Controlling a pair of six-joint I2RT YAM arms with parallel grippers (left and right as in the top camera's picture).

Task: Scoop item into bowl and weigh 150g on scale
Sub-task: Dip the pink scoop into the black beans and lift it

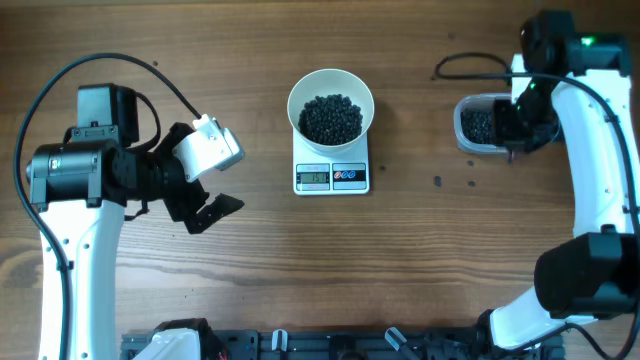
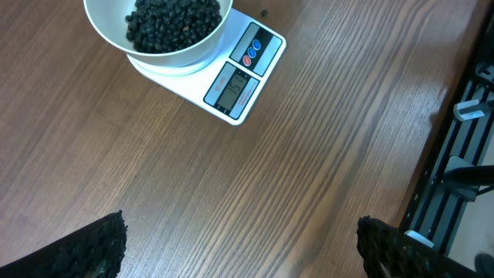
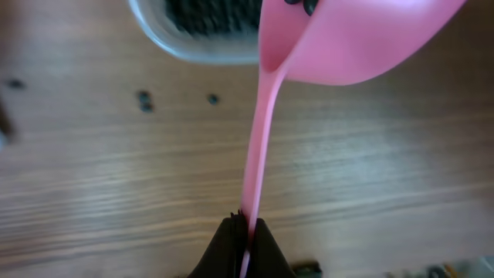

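The white bowl [image 1: 331, 90] stands on the scale [image 1: 332, 177] at the table's middle, holding a heap of black beads, the item [image 1: 331, 118]. My left gripper [image 1: 205, 205] hovers open to the left of the scale. In its wrist view, bowl [image 2: 177, 58], beads [image 2: 174, 23] and scale [image 2: 239, 77] lie ahead of the wide-apart fingers [image 2: 100, 243]. My right gripper [image 3: 245, 224] is shut on the thin handle of a pink scoop [image 3: 355, 38]. The scoop's cup hangs beside a clear tub [image 3: 193, 50] of beads. A few beads [image 3: 309, 6] show in the cup.
The clear tub [image 1: 478, 125] sits at the right with my right gripper [image 1: 520, 125] over its edge. Loose beads [image 1: 437, 181] lie on the wood near it. A black rail [image 1: 330, 345] runs along the front edge. A cable [image 1: 470, 65] loops behind the tub.
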